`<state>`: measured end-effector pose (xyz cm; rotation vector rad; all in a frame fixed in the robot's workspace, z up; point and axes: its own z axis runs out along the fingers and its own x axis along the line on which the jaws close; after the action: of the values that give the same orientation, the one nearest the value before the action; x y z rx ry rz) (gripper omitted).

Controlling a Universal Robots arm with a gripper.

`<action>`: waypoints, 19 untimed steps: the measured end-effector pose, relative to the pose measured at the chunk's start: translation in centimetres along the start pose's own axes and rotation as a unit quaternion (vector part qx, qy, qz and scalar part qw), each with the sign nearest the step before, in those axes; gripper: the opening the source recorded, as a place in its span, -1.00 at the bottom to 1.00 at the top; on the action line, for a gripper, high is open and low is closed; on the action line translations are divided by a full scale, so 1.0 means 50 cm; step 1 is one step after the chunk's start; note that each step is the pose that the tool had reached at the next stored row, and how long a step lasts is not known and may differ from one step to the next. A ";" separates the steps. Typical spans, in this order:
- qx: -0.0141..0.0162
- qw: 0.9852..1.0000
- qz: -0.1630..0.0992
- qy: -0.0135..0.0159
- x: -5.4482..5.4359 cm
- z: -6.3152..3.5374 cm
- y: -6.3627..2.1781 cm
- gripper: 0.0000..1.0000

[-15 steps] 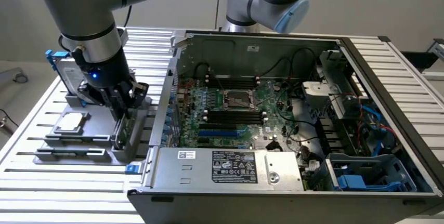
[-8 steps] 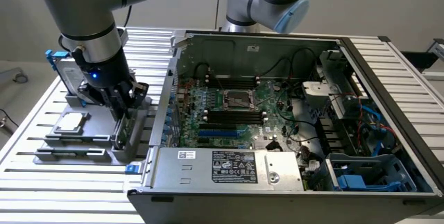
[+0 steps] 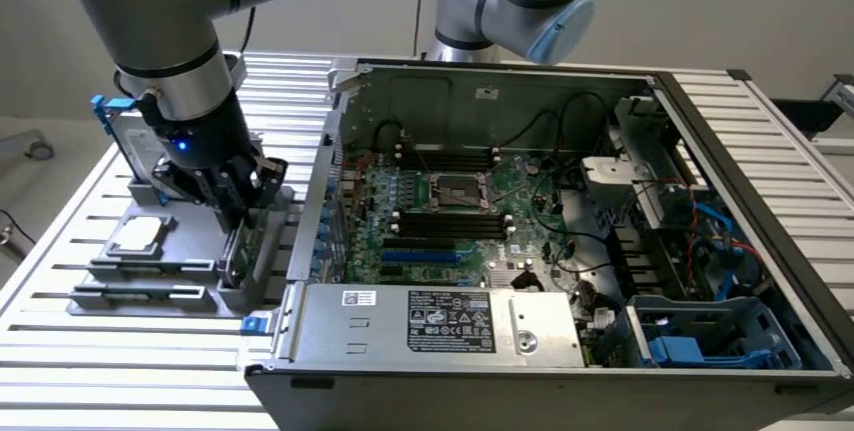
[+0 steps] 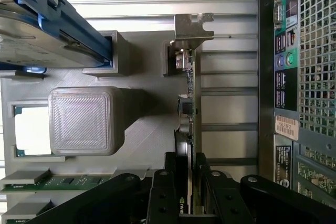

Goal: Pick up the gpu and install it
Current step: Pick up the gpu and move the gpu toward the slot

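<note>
The gpu (image 4: 190,103) stands on edge in a slot of the grey holder (image 4: 147,129), its silver end bracket (image 4: 193,27) at the far end. It has a green board on one face and a black shroud on the other. My gripper (image 4: 190,187) straddles its near end, with a black finger pressed against each face, so it is shut on the card. In the exterior view, my gripper (image 3: 242,213) reaches down onto the gpu (image 3: 238,251) in the holder (image 3: 160,286), to the left of the open computer case (image 3: 667,91).
A silver hard drive with blue rails (image 3: 127,136) stands at the holder's back. A square silver chip (image 3: 139,236) lies beside the card. The motherboard (image 3: 441,221) lies open inside the case with blue and black slots. A second arm (image 3: 514,1) stands behind the case.
</note>
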<state>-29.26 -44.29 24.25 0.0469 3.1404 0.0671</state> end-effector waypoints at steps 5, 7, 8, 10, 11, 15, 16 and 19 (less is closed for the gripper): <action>0.000 1.000 0.000 0.000 0.000 0.000 0.000 -0.47; 0.000 1.000 0.000 0.000 0.000 0.000 0.000 -0.47; 0.000 1.000 0.000 0.000 0.000 0.000 0.000 -0.47; 0.000 1.000 0.000 0.000 0.000 -0.002 0.000 -0.47; 0.000 1.000 0.000 0.000 0.000 -0.006 0.000 -0.47; -0.002 1.000 0.000 -0.001 0.000 -0.027 0.001 -0.47; -0.002 1.000 0.000 -0.002 0.000 -0.032 0.001 -0.47; -0.003 1.000 0.000 -0.003 0.000 -0.046 0.002 -0.47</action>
<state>-29.29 -44.28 26.53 0.0470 3.1344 0.0765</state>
